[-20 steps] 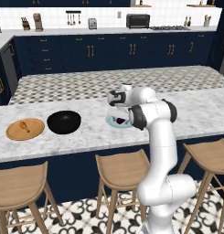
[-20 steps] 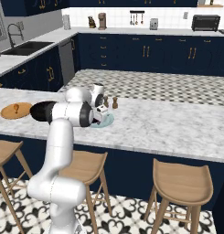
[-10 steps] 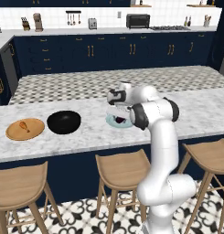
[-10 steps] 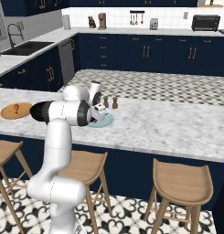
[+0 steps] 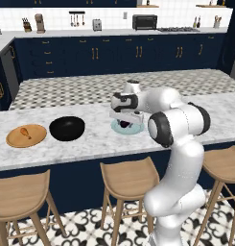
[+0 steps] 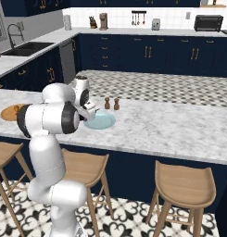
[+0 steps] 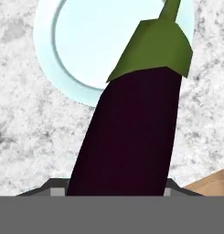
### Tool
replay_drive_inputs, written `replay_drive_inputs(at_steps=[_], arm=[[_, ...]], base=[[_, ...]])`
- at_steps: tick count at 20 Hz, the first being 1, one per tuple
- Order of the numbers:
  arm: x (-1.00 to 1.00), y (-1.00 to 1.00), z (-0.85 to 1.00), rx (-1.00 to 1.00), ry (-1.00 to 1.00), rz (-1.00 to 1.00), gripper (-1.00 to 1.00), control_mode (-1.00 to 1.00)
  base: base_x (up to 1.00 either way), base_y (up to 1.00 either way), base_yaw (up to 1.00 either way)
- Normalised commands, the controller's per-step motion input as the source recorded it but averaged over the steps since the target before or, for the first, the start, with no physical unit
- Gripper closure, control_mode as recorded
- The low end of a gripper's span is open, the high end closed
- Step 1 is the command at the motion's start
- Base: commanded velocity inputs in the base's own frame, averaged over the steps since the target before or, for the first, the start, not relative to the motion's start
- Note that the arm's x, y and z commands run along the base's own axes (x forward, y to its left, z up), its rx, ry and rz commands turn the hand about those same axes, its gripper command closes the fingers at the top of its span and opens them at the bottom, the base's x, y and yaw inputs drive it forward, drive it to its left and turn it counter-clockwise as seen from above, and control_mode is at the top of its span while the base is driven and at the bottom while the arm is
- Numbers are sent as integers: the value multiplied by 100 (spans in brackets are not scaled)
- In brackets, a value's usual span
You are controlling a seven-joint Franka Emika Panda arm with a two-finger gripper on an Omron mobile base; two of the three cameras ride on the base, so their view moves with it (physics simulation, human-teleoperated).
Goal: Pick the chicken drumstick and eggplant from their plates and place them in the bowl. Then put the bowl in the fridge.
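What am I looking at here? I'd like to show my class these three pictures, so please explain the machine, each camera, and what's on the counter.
It is a computer-rendered kitchen. The white machine is a robot arm ending in a gripper. Two pictures come from cameras behind the arm, on its left and right. The third looks along the gripper itself. On the marble counter lie a wooden plate with a chicken drumstick, a black bowl and a pale blue plate. The gripper is closed on the purple eggplant, held above that blue plate.

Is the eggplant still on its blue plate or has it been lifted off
Lifted off. In the hand view the eggplant runs up from the end effector, with the pale blue plate lying bare behind it.
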Motion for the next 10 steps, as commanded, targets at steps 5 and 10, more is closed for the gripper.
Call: replay_drive_inputs(at_steps=[5, 10], arm=[[-24, 78, 65, 0, -6, 12, 100, -100], [14, 76, 49, 0, 3, 17, 100, -100]], base=[[0, 0, 0], [0, 0, 0]])
